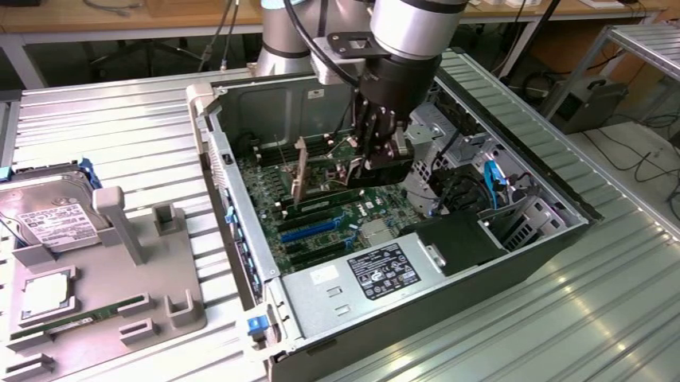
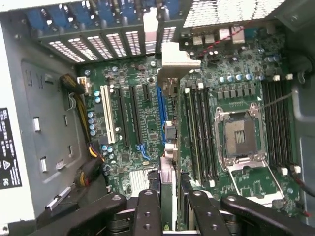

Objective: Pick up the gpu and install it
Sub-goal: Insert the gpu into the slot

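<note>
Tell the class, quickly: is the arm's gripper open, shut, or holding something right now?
Gripper: closed on the gpu, held edge-on over the motherboard.

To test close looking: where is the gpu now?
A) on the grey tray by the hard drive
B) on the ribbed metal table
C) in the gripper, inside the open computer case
C: the gpu sits edge-on in the gripper, over the motherboard inside the case.
</note>
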Motion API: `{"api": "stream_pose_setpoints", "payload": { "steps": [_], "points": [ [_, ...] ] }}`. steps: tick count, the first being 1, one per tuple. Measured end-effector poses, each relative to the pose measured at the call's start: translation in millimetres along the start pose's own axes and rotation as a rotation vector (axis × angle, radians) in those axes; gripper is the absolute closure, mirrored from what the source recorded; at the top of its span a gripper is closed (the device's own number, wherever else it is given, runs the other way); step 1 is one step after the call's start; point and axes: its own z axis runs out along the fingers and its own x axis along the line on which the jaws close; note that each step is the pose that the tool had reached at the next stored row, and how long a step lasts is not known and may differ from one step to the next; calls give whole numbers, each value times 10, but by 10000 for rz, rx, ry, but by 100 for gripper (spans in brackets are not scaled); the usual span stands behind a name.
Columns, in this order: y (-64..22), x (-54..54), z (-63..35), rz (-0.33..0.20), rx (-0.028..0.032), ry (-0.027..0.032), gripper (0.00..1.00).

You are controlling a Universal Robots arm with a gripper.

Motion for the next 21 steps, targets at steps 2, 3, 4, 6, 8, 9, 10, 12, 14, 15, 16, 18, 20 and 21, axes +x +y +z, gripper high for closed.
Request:
{"api": "stream_pose_setpoints", "payload": {
  "steps": [2, 3, 4, 6, 8, 9, 10, 12, 14, 15, 16, 18, 20, 21],
  "points": [
    [10, 2, 37, -217, -6, 6, 74],
    [19, 4, 56, -284, -8, 8, 74],
    [45, 7, 81, -335, -9, 11, 74],
    [108, 15, 120, -354, -10, 11, 74],
    [199, 26, 163, -356, -10, 10, 74],
    [239, 31, 183, -356, -9, 9, 74],
    [279, 36, 203, -358, -10, 11, 74],
    [364, 46, 251, -366, -11, 11, 74],
    [459, 58, 304, -376, -10, 11, 74],
    [482, 61, 320, -381, -8, 10, 74],
    [499, 63, 335, -394, 0, 10, 74],
    [514, 65, 360, -445, 21, 9, 74],
    [521, 67, 384, -525, 44, 10, 74],
    [522, 67, 395, -573, 55, 9, 74]
  ]
}}
